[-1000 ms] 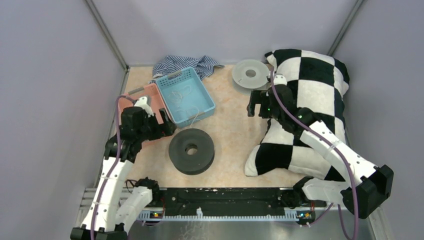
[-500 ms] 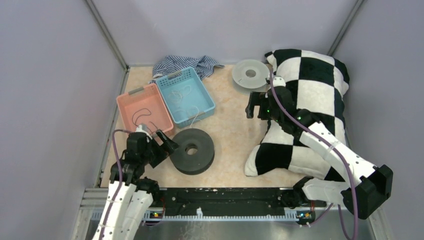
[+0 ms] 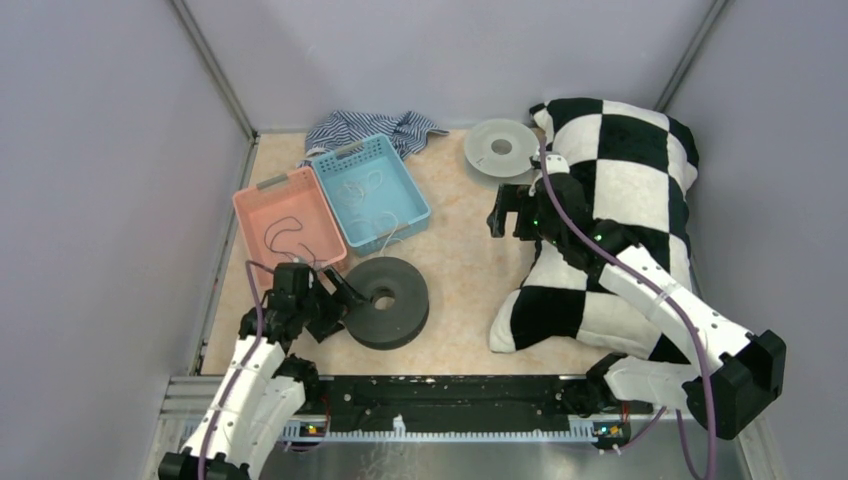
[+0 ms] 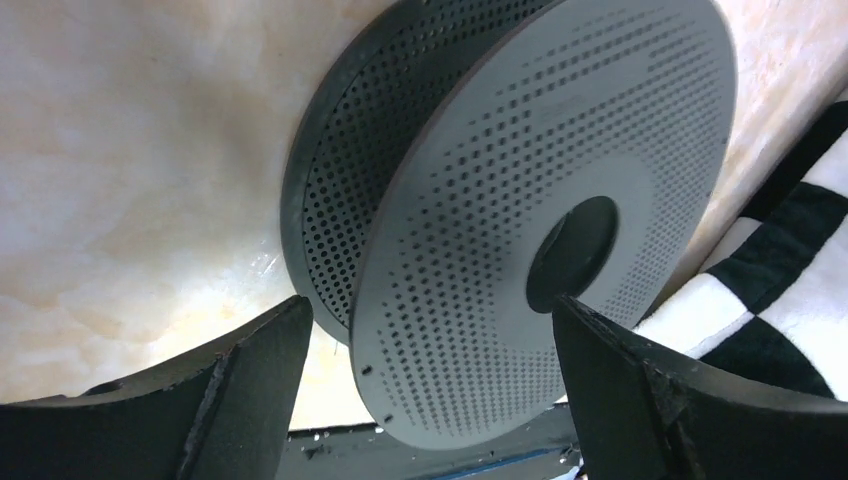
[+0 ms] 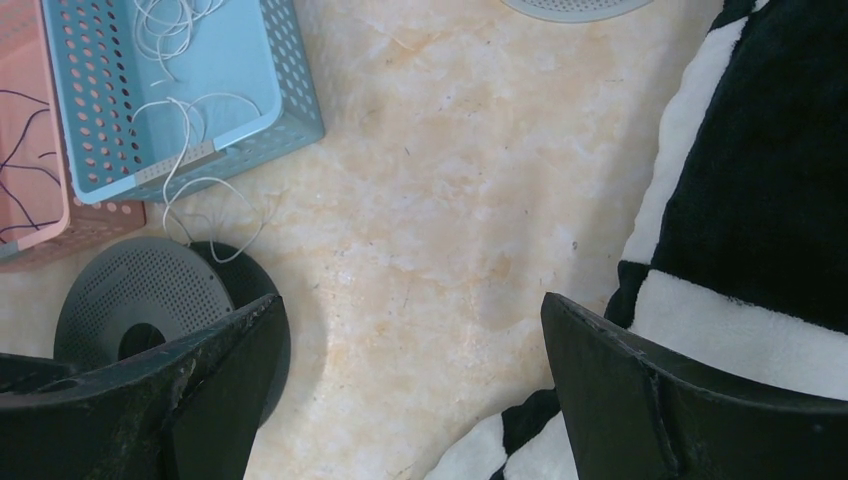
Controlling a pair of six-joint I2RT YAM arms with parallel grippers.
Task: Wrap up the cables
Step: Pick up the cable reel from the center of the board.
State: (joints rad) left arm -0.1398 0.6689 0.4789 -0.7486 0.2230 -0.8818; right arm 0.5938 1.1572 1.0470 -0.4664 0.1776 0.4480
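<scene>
Enclosed on three sides by lilac-grey walls point(image 3: 90, 180), joined at metal corner posts point(image 3: 212, 68); floored with a beige marbled tabletop point(image 3: 465, 270), evenly lit, edged in front by a metal rail point(image 3: 450, 460).

The white cable point(image 5: 182, 108), thin and slack, lay in loose tangled loops on the floor of the blue basket point(image 5: 300, 70). One strand crossed that basket's near wall and trailed in an open curl on the table just in front of it. The black cable point(image 3: 283, 230), equally thin, lay loosely curved in the pink basket point(image 3: 250, 195) against the blue basket's left side.
</scene>
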